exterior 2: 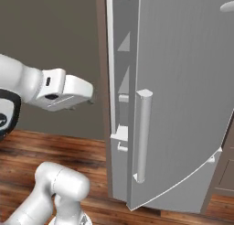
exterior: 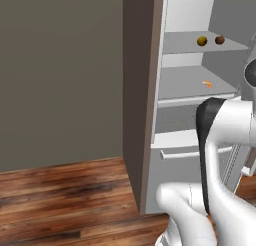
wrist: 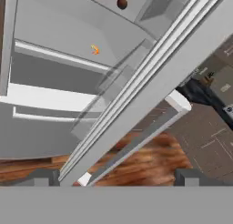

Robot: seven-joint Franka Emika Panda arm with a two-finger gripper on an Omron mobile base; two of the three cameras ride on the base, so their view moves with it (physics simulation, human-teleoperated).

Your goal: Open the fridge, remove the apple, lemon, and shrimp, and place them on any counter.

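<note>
tool (wrist: 116, 176) spread wide w/ nothing held, fridge (exterior: 187, 140) open, lemon (exterior: 202, 41) beside apple (exterior: 219, 39)

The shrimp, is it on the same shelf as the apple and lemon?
No, the shrimp lies alone on the shelf below, while the apple and the lemon sit side by side one shelf higher in the fridge.

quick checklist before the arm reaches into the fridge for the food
1. Tall light-grey fridge door open: ok, white shelves exposed.
2. Small yellow round lemon and small dark red-brown apple located: ok, side by side and apart on an upper shelf.
3. Tiny orange curled shrimp located: ok, alone on the shelf below.
4. End effector empty: ok, fingers spread, nothing between them.
5. Clear path inside: not ok, the door edge crosses the hand view just ahead of the fingertips.
6. Counter free for placing: cannot tell.
</note>
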